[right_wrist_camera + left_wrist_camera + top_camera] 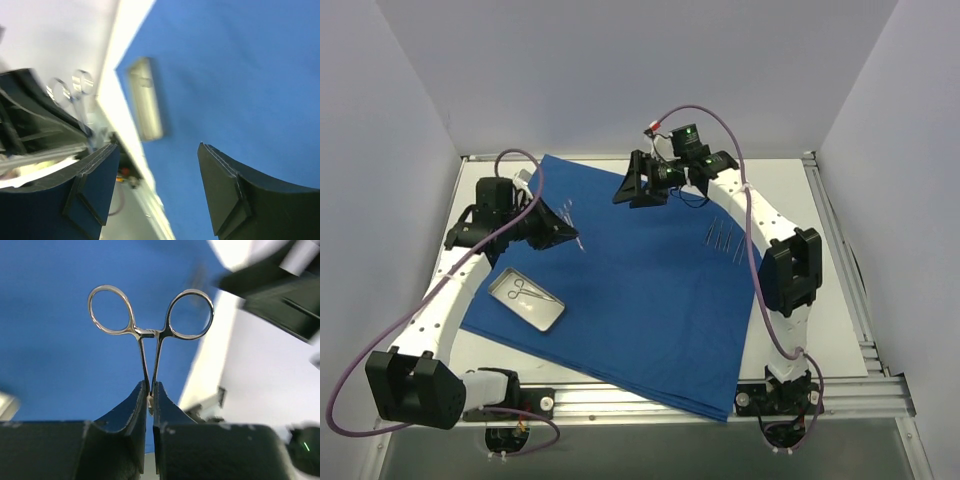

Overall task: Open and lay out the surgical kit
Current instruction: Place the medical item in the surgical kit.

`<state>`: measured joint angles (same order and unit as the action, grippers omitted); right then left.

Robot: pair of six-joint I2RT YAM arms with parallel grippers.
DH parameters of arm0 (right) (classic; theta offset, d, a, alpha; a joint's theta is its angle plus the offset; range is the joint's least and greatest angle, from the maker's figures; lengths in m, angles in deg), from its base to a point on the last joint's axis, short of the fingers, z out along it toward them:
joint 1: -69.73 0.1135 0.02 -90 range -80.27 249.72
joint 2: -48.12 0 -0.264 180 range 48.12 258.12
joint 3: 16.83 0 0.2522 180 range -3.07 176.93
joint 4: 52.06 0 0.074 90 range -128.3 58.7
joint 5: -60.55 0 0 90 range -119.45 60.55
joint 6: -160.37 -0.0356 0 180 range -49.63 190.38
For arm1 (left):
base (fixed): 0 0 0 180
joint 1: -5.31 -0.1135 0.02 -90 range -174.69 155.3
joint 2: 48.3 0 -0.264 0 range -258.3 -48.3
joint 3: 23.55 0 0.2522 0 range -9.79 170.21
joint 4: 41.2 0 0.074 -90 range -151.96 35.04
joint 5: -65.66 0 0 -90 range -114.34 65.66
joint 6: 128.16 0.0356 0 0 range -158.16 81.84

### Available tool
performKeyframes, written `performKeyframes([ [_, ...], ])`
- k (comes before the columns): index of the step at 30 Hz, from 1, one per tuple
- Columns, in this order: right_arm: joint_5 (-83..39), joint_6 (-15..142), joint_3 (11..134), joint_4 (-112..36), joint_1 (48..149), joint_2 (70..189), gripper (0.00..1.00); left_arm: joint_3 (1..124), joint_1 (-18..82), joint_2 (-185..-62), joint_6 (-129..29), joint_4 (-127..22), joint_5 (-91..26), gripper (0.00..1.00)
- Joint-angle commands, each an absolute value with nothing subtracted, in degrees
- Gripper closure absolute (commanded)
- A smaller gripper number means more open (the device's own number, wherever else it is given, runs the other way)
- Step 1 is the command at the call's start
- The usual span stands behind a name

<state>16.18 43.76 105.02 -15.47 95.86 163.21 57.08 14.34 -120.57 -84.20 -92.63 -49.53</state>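
Observation:
The royal-blue drape (650, 300) lies spread open on the table. The metal tray (526, 300) sits on its near left corner with one silver instrument (525, 291) inside. Several instruments (725, 240) lie in a row on the drape's right side. My left gripper (572, 234) is shut on a ring-handled instrument (150, 333), held above the drape's left part with its rings pointing away from the fingers (132, 410). My right gripper (632, 190) is open and empty above the drape's far middle; its view shows the drape (240, 75) and the blurred tray (145, 105).
Bare white table (840, 300) shows right of the drape, and a strip (470, 350) shows on the near left. Aluminium rails (835, 240) frame the table, with white walls close around. Purple cables loop beside both arms.

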Motion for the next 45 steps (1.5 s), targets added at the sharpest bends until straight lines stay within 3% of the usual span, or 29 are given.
performKeyframes([
  [1, 27.8, 35.2, 104.2, -28.2, 98.5, 160.7, 0.35, 58.1, 16.2, -119.8, -84.6, -74.9, -62.7, 0.98],
  [6, 29.8, 19.6, 94.3, -52.5, 99.4, 155.7, 0.35, 56.1, 17.5, -120.5, -89.3, -64.1, -68.4, 0.98],
  [14, 33.0, 6.2, 87.8, -74.5, 99.6, 153.1, 0.38, 53.9, 19.1, -122.5, -96.9, -48.6, -73.6, 0.98],
  [18, 31.6, 6.6, 86.6, -73.7, 98.5, 151.7, 0.41, 53.6, 19.1, -122.7, -98.3, -46.5, -74.1, 0.98],
  [26, 28.5, 18.8, 88.9, -57.9, 95.3, 148.1, 0.42, 53.5, 18.9, -122.0, -98.2, -46.9, -74.2, 0.98],
  [45, 33.5, 15.2, 89.3, -65.1, 99.7, 149.4, 0.5, 51.9, 19.5, -123.0, -103.6, -39.1, -77.1, 0.98],
])
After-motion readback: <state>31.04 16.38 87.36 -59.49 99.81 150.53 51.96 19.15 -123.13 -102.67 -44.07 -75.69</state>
